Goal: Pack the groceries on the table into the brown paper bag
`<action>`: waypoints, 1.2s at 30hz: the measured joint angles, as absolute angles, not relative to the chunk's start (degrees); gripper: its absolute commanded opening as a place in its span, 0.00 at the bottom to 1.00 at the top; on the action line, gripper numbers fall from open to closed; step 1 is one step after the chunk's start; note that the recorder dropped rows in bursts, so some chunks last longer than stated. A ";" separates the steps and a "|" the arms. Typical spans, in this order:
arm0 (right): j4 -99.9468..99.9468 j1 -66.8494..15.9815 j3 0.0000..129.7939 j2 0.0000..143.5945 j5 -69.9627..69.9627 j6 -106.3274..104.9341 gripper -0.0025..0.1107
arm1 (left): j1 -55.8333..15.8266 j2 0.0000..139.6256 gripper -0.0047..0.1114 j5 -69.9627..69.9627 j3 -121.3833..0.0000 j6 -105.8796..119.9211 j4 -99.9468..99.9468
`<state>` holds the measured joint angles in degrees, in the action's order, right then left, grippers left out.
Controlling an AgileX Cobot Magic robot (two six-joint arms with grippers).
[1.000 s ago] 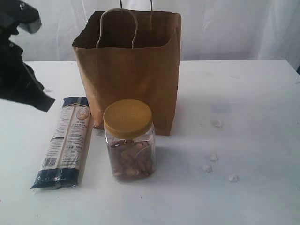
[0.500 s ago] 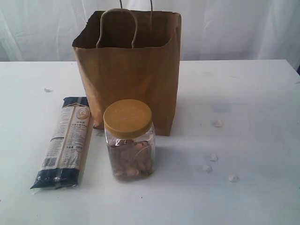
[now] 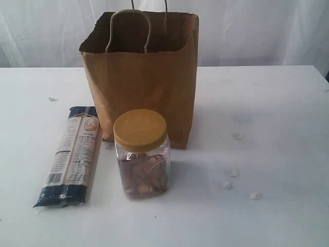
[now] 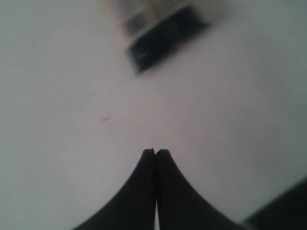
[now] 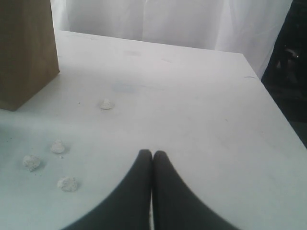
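Brown paper bag [image 3: 146, 87] stood just behind the yellow-lidded jar [image 3: 142, 154], pasta packet [image 3: 70, 154] alongside, left gripper [image 4: 155, 152] and right gripper [image 5: 152, 153] pinched together empty, so I'd have grabbed the jar's body squarely.

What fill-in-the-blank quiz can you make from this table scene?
The clear jar has a ____ lid.
In the exterior view, the pasta packet lies ____ of the jar.
The brown paper bag stands ____ the jar.
The left gripper and right gripper are both ____.
Missing words: yellow; left; behind; shut.
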<state>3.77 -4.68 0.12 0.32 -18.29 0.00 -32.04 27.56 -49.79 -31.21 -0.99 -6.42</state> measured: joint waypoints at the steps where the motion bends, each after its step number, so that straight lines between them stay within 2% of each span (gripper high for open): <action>1: 3.77 -4.68 0.12 0.32 -18.29 0.00 0.02 | -32.04 26.62 0.04 -49.65 -31.21 5.28 -0.56; 7: 3.77 -4.68 0.12 0.32 -18.29 0.00 0.02 | -32.04 24.82 0.04 -49.65 -31.21 18.59 17.33; 17: 3.77 -4.68 0.12 0.32 -18.29 0.00 0.02 | -30.74 21.64 0.04 -48.15 -31.21 19.73 13.69; 21: 3.77 -4.68 0.12 0.32 -18.29 0.00 0.02 | -22.04 18.13 0.04 -41.90 -31.21 19.85 12.45; 25: 3.77 -4.68 0.12 0.32 -18.29 0.00 0.02 | -8.75 14.50 0.04 -34.36 -31.21 23.96 12.09; 28: 3.77 -4.68 0.12 0.32 -18.29 0.00 0.02 | -1.74 12.34 0.04 -29.03 -29.96 24.76 12.21; 30: 3.77 -4.68 0.12 0.32 -18.29 0.00 0.02 | 0.98 11.65 0.04 -24.13 -27.14 24.26 13.62; 33: 3.77 -4.68 0.12 0.32 -18.29 0.00 0.02 | 3.07 10.27 0.04 -11.97 -16.51 23.42 24.83; 36: 3.77 -4.68 0.12 0.32 -18.29 0.00 0.02 | 3.07 8.86 0.04 -10.83 -7.97 23.20 29.68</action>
<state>3.77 -4.68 0.12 0.32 -18.29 0.00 3.07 8.86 -10.83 -7.97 23.20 29.68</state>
